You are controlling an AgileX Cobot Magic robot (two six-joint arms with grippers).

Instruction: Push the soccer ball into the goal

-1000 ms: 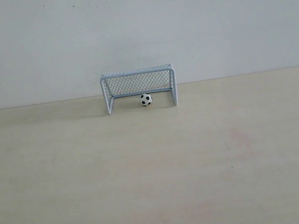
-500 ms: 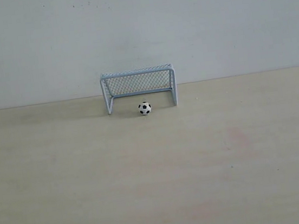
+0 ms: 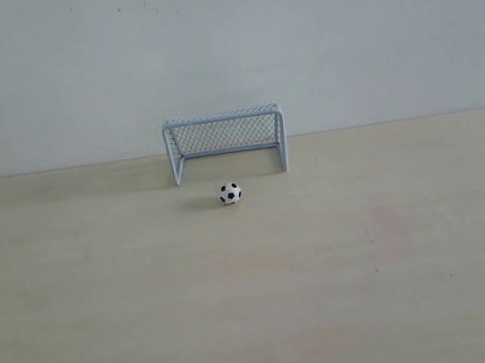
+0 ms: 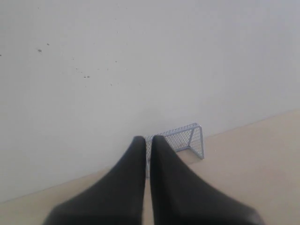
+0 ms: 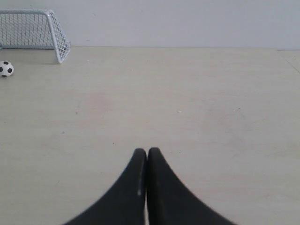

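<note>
exterior view shows the soccer ball [image 3: 231, 193] rolling over the pale surface [image 3: 343, 275] just in front of the goal [image 3: 224, 138], outside its mouth and a touch left of its middle, with neither of my arms in that picture. my left fingers [image 4: 148, 140] are closed to a thin slit with nothing between them, held high and aimed toward the goal, and that wrist camera cannot see the ball at all. my right fingers [image 5: 144, 153] are pressed together, empty, low over the surface and well apart from the ball, which sits at the very edge of that camera's picture. the ball is tiny, round and free, so i judge the main risk to be a glancing touch: contact off its centre would likely send it sideways past a post instead of through the mouth. coming at it from the right side could sweep it across the opening. too hard a shove might bounce it off the netting and out again. the frame looks light, so clipping it with my fingers could slide the whole goal. pressing down from above could squirt the ball away.
</note>
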